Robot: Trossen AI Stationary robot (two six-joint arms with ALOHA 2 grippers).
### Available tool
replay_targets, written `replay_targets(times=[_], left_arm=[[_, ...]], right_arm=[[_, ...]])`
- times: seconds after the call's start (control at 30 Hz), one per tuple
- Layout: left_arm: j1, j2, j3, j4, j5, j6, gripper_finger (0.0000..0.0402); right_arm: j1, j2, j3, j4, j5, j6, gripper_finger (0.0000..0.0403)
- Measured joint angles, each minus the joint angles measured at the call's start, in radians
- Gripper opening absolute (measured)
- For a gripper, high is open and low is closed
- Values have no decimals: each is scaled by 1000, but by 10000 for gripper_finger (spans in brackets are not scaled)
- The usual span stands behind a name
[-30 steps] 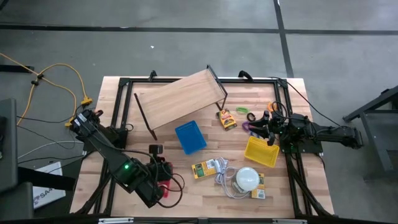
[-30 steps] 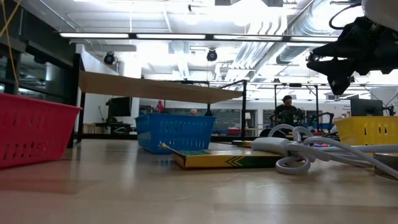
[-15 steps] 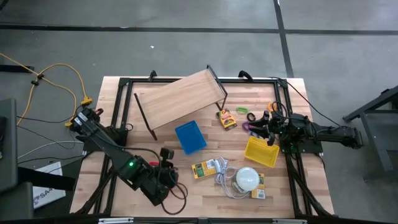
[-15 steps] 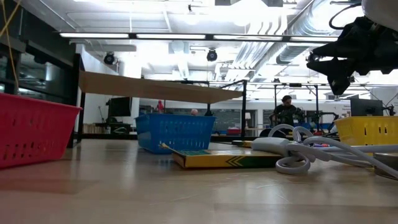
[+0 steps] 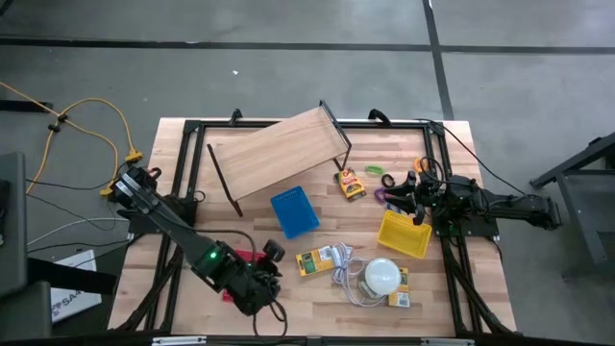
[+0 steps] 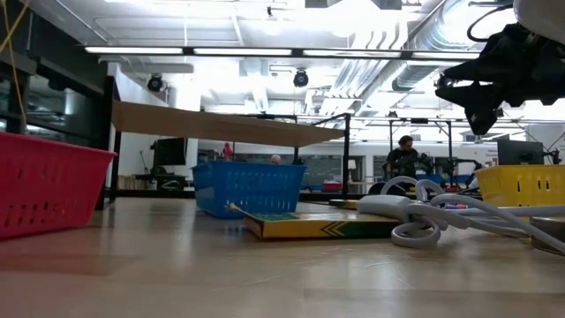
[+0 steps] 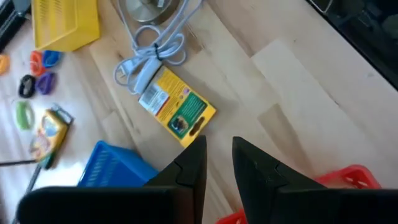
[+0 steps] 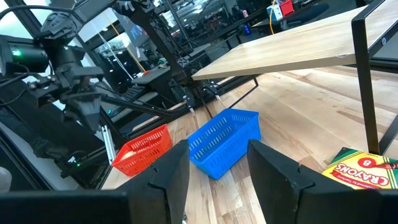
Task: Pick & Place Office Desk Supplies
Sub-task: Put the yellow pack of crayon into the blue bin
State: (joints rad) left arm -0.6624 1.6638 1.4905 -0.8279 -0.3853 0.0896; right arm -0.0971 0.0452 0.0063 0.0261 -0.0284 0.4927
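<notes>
Left end effector hovered empty, fingers slightly parted, near the yellow-green packet; right end effector was released above the yellow basket.

From above, the left arm covers most of the red basket, leaving only a sliver showing. The left wrist view cuts that basket off at a corner and cuts the yellow basket at the edge. The small clip-like pieces near the right gripper are tiny but can be told apart by colour. In the low view the right gripper is clipped by the edge, and a person far behind is too small to make out. The Crayons box is cut off by the right wrist view.
</notes>
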Motion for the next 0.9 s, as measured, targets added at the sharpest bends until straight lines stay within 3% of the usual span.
replay_targets(times=[0.33,0.9], left_arm=[[80,14,-16,17,35,73,70],[106,196,-16,172,40,288,69]], right_arm=[[0,0,0,0,0,0,150],[0,0,0,0,0,0,150]])
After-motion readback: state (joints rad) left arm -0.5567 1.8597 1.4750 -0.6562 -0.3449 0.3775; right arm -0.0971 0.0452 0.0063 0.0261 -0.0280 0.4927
